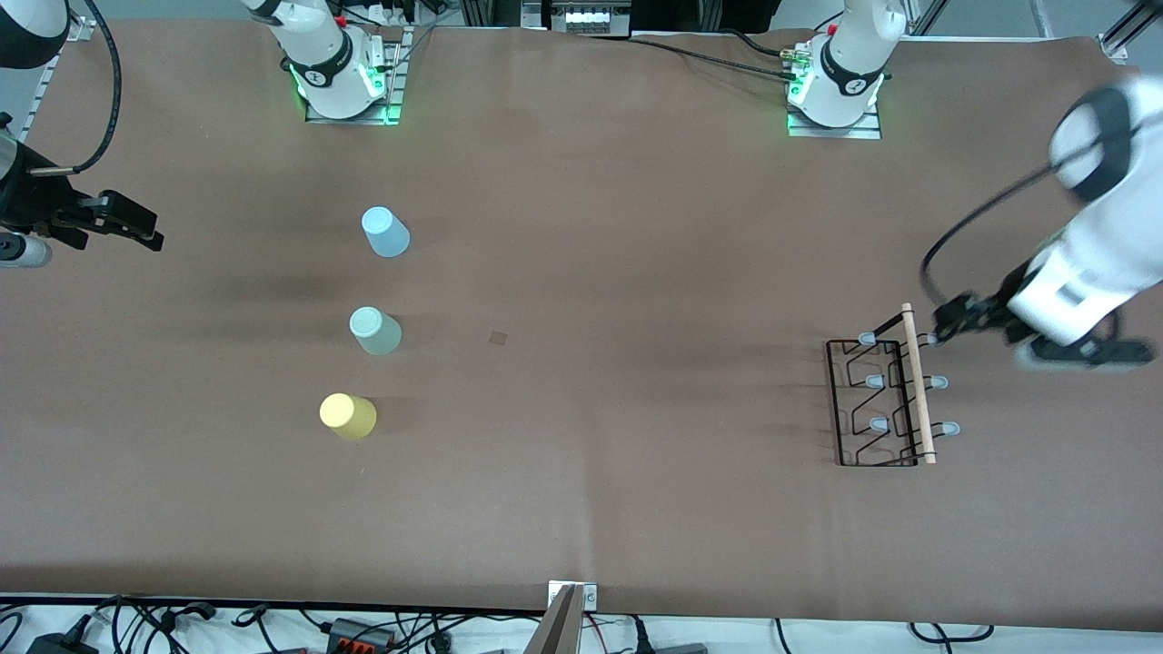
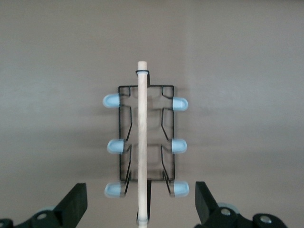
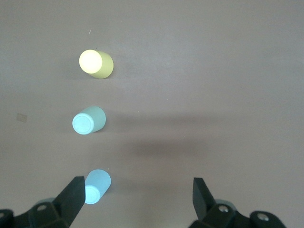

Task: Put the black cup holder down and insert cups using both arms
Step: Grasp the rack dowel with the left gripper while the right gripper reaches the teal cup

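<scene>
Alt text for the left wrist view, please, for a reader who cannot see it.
A black wire rack with a pale wooden rod along its top and six grey-blue pegs stands on the brown table. The left gripper, jaws open, hangs above the rod's end.

Front cam high, faces the arm bases, looks down on the whole desk [image 1: 581, 509]. Left wrist cam looks straight down, close over the rack [image 2: 145, 142]; shares the rack [image 1: 879, 404] with front. Right wrist cam looks down from higher over the cups [image 3: 89, 122]; shares the cups [image 1: 374, 331] with front. Wrist views share nothing.
</scene>
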Available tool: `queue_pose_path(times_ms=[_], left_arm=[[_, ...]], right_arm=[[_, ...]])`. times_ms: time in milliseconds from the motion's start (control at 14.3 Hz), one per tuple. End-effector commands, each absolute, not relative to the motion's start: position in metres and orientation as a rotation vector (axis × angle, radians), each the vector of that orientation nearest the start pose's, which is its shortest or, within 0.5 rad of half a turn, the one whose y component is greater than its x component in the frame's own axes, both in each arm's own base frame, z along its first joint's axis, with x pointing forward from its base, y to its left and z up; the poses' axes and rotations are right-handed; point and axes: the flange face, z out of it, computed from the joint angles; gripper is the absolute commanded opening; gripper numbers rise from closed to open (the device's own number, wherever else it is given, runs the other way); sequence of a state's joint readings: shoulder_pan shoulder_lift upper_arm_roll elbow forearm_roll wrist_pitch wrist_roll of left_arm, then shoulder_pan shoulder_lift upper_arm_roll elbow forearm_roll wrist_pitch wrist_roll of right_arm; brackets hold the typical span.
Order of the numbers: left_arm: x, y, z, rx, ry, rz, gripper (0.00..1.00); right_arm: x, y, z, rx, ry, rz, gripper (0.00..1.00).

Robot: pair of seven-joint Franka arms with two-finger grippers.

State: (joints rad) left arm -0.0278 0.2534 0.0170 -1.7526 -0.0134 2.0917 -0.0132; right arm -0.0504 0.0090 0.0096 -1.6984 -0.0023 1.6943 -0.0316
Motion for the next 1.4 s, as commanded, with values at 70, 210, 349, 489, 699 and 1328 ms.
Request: queue_pose_path(times_ms=[70,210,349,489,699,1328], left_arm=[[0.654,-0.010,0.390,-3.162,-0.010,-0.126,1.00],[0.661,-0.012,0.367,-3.159,-0.013,-0.140,0.99],[0.663,-0.014,0.347,-3.159,-0.009,-0.119,0.99],[0.659,-0.013,0.343,-3.160,-0.012,-0.097,0.92],[0.647,-0.008,0.335,-3.160,-0.005,-0.044,0.67],[0.639,-0.009,0.347,-3.162,-0.050,0.100,0.01]], right_arm=[[0.575,-0.004,0.537,-3.130,-0.027,0.100,1.00],[0.590,0.002,0.516,-3.129,-0.043,0.120,1.00],[0.598,0.019,0.497,-3.125,-0.088,0.163,1.00],[0.606,0.029,0.475,-3.123,-0.109,0.192,1.00],[0.619,0.052,0.431,-3.117,-0.163,0.226,1.00],[0.623,0.125,0.323,-3.136,-0.037,0.323,1.00]])
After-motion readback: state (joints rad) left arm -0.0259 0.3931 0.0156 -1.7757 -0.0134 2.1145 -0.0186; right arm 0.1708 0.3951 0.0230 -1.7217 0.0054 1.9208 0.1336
